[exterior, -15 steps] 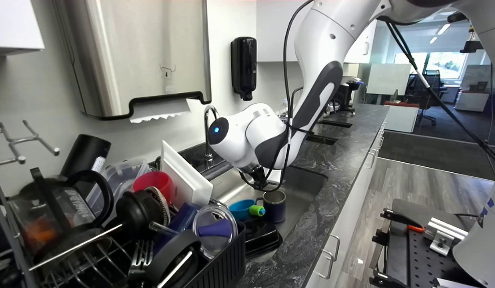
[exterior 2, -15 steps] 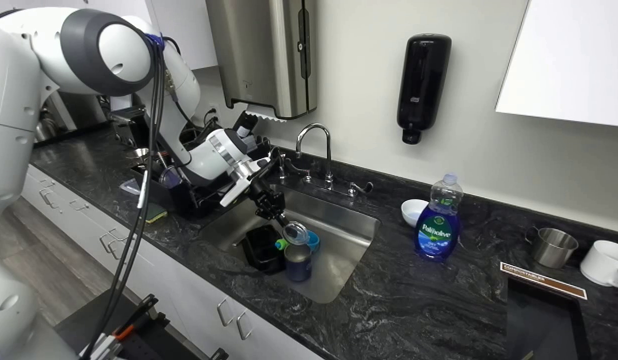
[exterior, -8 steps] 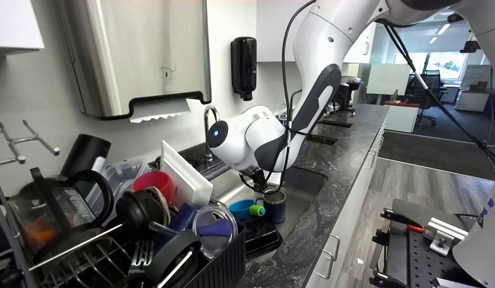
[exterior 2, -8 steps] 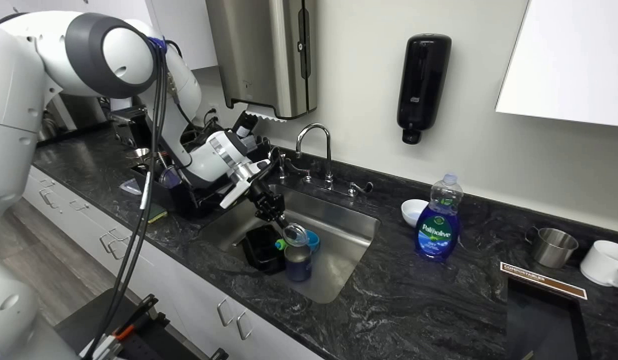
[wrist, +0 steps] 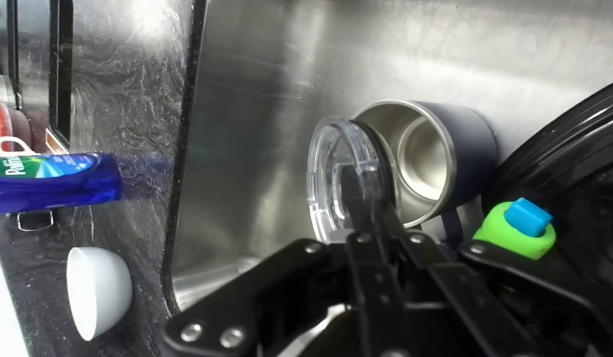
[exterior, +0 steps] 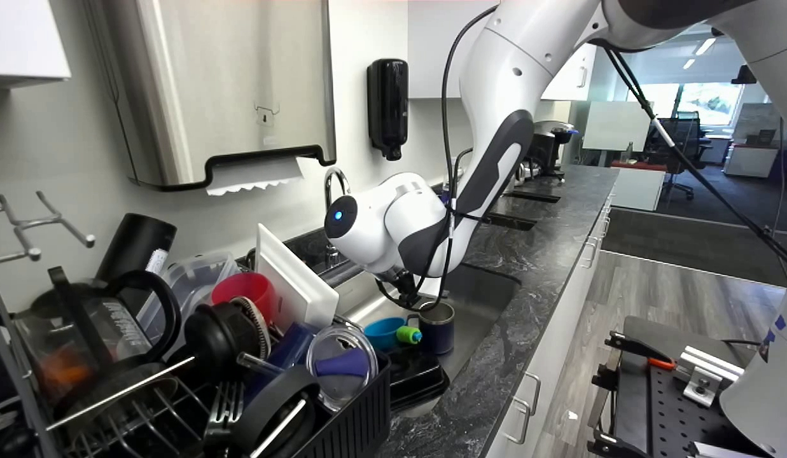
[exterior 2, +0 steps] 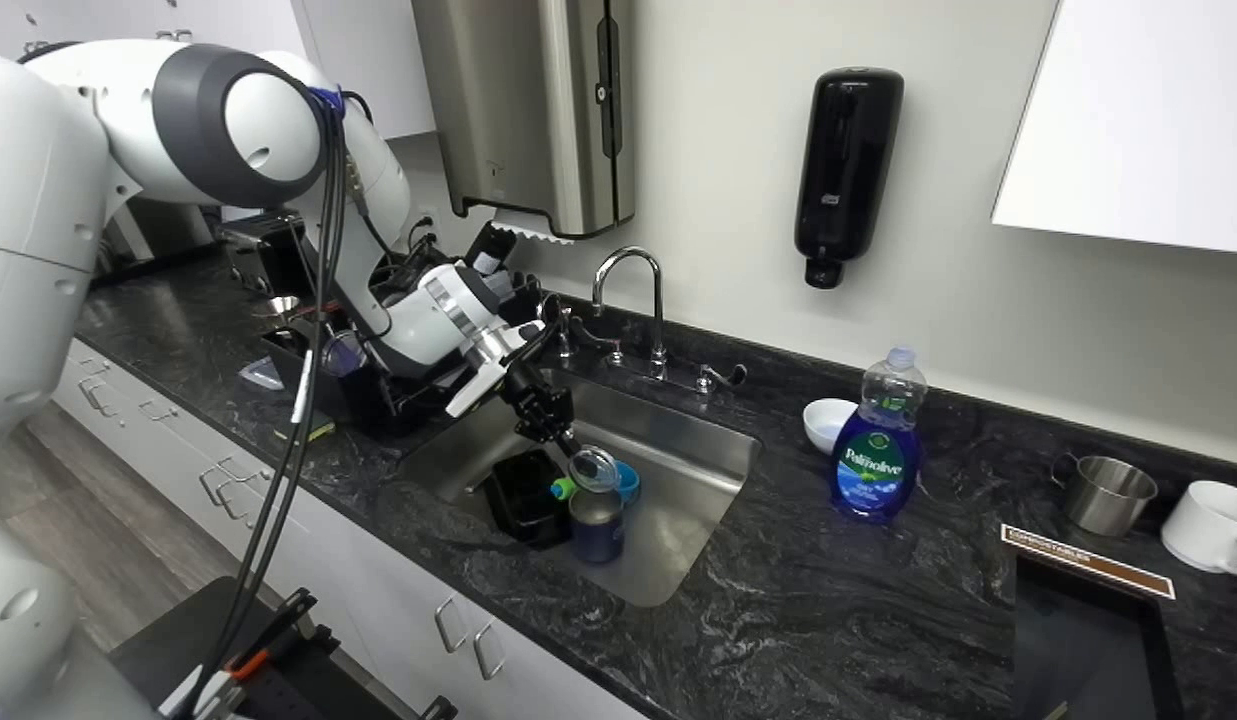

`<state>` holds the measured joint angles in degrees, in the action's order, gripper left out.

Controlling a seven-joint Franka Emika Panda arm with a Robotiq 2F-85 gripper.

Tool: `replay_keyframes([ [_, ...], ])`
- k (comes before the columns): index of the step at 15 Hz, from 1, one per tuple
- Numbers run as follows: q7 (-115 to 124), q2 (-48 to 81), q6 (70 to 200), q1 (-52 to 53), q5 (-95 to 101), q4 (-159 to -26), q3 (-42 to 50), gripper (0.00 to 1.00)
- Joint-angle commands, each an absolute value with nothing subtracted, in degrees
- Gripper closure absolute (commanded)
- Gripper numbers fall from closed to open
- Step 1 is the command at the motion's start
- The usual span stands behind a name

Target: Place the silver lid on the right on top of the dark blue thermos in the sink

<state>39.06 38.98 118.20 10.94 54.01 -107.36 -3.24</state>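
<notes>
in an exterior view, "palmolive" can be read on one bottle of blue soap [exterior 2: 875,450], and "compostables" can be read on one brown and white strip [exterior 2: 1088,561]. a mark can be seen on the black soap box [exterior 2: 848,150] on the wall, but it is too small to be read.

on the counter [exterior 2: 778,625], one white bowl [wrist: 115,292] is seen near the bottle, and farther along, one metal cup [exterior 2: 1106,505] and one white mug [exterior 2: 1200,525]. in the sink [wrist: 247,124], one dark blue thermos [wrist: 469,153], one light blue cup [exterior: 382,334], one black tray [exterior: 415,381] and one green cap with a blue tip [wrist: 504,230] can be counted. in the dish rack [exterior: 361,410], one red cup [exterior: 247,292] and one fork [exterior: 224,407] can be seen.

the fingers of the gripper [wrist: 370,213] are pressed almost together, and the edge of one round clear lid [wrist: 348,163] is pinched between them. the lid is held tilted, right by the mouth of the upright thermos. whether the rim is touched by it cannot be told.
</notes>
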Motion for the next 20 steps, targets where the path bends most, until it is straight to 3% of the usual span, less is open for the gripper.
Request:
replay_keyframes([
  [1,37.38,40.70,117.51,11.76,52.54,-105.26,-2.43,0.98],
  [20,38.21,43.09,118.36,11.93,49.85,-105.93,-1.52,0.98],
])
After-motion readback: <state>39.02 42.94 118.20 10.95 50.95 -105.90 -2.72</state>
